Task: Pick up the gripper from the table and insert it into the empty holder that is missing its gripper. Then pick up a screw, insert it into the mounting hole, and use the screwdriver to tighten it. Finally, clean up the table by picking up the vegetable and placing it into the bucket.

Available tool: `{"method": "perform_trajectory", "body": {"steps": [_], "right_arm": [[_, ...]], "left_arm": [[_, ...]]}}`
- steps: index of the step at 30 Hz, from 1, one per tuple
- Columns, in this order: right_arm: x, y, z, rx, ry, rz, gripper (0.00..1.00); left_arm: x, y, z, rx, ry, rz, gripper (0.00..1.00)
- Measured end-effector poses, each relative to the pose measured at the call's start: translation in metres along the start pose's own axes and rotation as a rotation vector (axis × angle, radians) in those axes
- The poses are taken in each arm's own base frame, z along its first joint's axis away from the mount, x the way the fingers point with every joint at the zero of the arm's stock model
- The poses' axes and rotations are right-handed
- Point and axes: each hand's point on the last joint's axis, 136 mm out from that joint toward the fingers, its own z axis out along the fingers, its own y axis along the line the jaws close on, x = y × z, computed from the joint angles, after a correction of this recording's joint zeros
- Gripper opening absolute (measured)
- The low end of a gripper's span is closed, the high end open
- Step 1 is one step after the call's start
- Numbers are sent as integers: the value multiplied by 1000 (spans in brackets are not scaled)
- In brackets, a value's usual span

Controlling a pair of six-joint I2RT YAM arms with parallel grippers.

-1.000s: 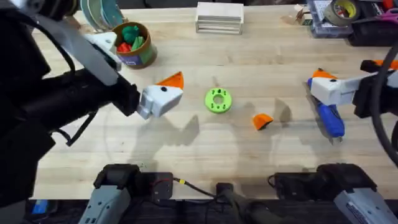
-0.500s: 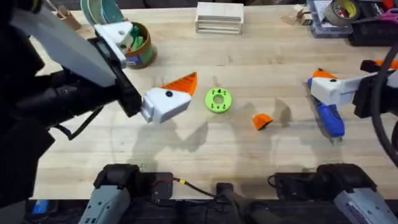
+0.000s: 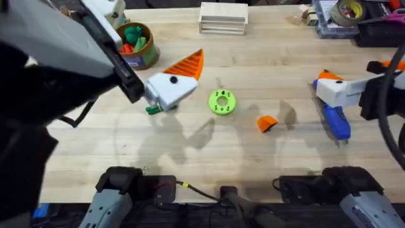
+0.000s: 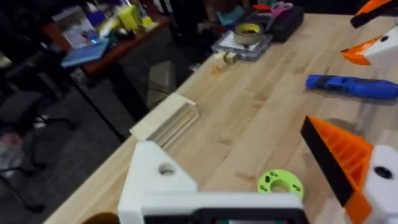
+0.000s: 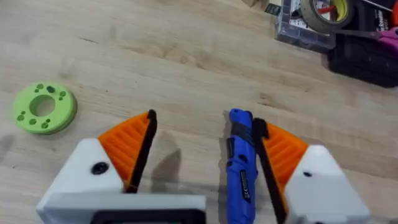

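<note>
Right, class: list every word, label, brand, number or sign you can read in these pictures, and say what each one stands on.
No text can be read.
Bucket: its side label is too blurred to read.
Blue screwdriver: dark marks on the barrel, too small to read.
Tape roll: no legible print.
Papers on the side table: too blurred.

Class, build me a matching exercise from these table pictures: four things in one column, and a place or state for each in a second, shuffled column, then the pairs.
Things:
1. screwdriver
2. green ring disc
3. loose orange gripper
4. bucket

Places or states:
A. holds green and red toys
B. lies alone between disc and screwdriver
C. between the right pincer's open fingers
D. mid-table, beside the left pincer

Pairs: 1-C, 2-D, 3-B, 4-A
</note>
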Motion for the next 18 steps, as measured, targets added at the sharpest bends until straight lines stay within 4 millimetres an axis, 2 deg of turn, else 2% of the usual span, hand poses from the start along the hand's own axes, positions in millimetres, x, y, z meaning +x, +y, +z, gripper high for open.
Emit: {"method": "perform_trajectory", "body": {"steps": [7, 18], "right_arm": [[0, 0, 0, 0, 0, 0, 992], [0, 0, 0, 0, 0, 0, 991]], "left_arm": [[7, -14, -5, -78, -73, 103, 993], [57, -25, -3, -191, -185, 201, 993]]}}
